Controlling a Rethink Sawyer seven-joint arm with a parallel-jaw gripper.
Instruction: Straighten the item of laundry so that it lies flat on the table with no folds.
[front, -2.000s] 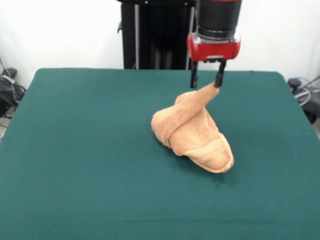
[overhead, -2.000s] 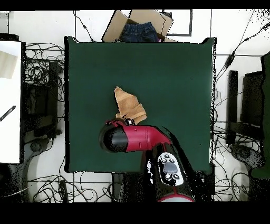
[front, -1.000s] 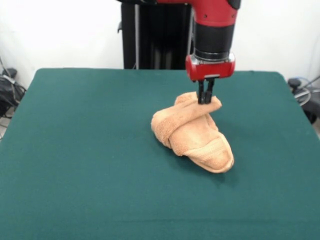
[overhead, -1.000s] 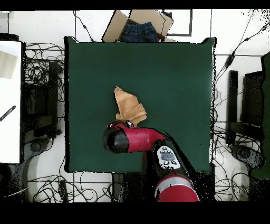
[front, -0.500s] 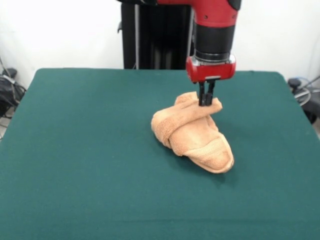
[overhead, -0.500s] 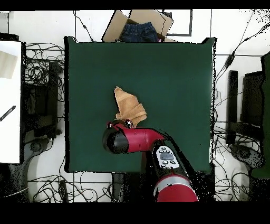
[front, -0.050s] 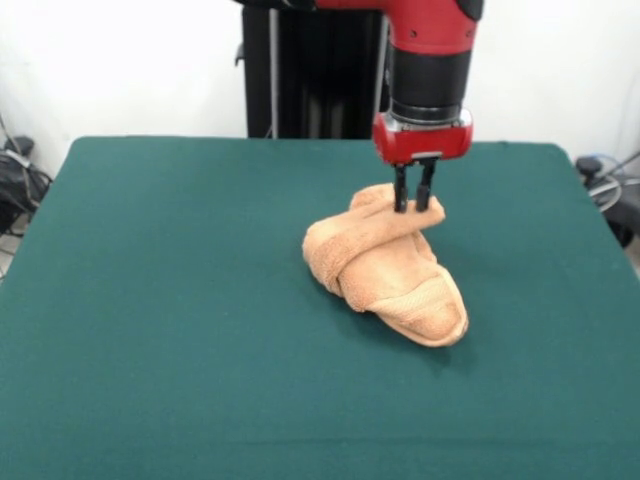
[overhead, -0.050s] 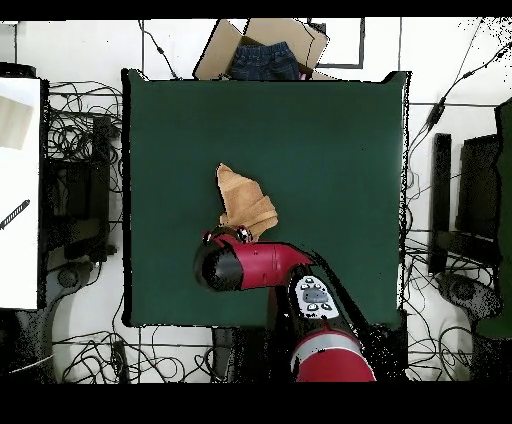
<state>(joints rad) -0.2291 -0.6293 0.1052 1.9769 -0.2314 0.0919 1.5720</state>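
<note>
While bunched on the table (front, -0.050s: 150, 300), towel (front, -0.050s: 385, 265) top fold under claw (front, -0.050s: 413, 205), fingers slightly parted, touching

Towel (front, -0.050s: 385, 268): light peach-orange terry, plain, under the jaws. Counter (front, -0.050s: 180, 300): uniform dark green cloth. Arm (front, -0.050s: 428, 60): red shell, black wrist band; jaws black. Wall behind: white.

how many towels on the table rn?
1: the towel lies bunched near the middle of the table, the gripper at its top fold. None else visible.
</note>
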